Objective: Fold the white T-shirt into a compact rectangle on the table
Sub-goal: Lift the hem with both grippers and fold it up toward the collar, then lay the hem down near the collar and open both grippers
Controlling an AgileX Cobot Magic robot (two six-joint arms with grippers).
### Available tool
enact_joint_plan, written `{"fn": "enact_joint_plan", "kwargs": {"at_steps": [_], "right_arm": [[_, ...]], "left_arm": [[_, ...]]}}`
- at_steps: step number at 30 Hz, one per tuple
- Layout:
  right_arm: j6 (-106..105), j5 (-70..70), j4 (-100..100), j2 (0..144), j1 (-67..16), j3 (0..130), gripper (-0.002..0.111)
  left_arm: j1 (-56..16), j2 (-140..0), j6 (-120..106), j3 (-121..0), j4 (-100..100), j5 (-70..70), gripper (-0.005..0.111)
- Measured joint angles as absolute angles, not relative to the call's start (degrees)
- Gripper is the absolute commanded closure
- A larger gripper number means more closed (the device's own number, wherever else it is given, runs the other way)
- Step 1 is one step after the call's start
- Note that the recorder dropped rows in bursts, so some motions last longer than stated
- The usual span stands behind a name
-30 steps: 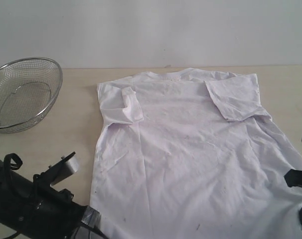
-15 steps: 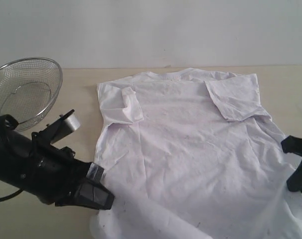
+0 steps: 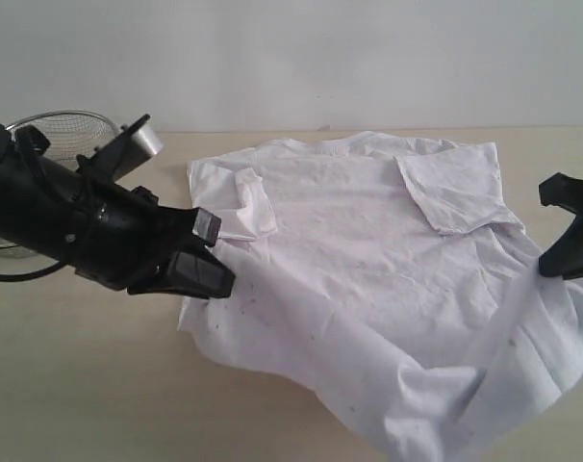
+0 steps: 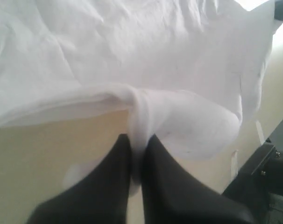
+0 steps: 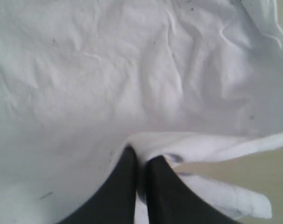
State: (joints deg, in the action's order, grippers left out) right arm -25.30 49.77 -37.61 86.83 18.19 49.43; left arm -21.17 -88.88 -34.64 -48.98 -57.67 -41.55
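The white T-shirt (image 3: 368,250) lies plain face up on the table (image 3: 89,385), both sleeves folded inward, collar at the far side. Its near hem is lifted off the table and carried toward the collar, sagging in the middle (image 3: 436,395). My left gripper (image 3: 219,279) is shut on the hem's left corner; cloth (image 4: 141,107) is pinched between its black fingers (image 4: 118,163). At the right edge, my right gripper (image 3: 551,265) is shut on the hem's right corner, cloth (image 5: 146,140) bunched between its fingers (image 5: 125,172). No lettering shows.
A silver wire-mesh bowl (image 3: 65,130) stands at the far left, mostly behind my left arm (image 3: 70,226). A pale wall runs behind the table's back edge. Bare tabletop shows left of and in front of the shirt.
Both grippers have risen and moved away from the near edge toward the collar, pulling the hem up and over the shirt's lower part. The left arm now hides most of the bowl.
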Motion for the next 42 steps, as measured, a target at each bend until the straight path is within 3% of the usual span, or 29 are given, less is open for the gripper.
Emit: {"fn": "enact_joint_plan", "kwargs": {"at_steps": [10, 29, 42], "right_arm": [[-30.19, 47.41, -46.13, 93.88, 18.19, 53.86, 0.108], [-31.12, 45.8, -52.24, 109.46, 18.19, 73.62, 0.108], [-31.12, 45.68, -53.34, 114.45, 18.19, 81.57, 0.108]], "left_arm": [[-16.94, -90.53, -33.56, -53.64, -55.24, -39.33, 0.102], [-13.73, -108.27, -33.56, -73.25, -55.11, -38.03, 0.102], [-9.16, -110.91, -33.56, -75.25, -54.52, -36.31, 0.102]]}}
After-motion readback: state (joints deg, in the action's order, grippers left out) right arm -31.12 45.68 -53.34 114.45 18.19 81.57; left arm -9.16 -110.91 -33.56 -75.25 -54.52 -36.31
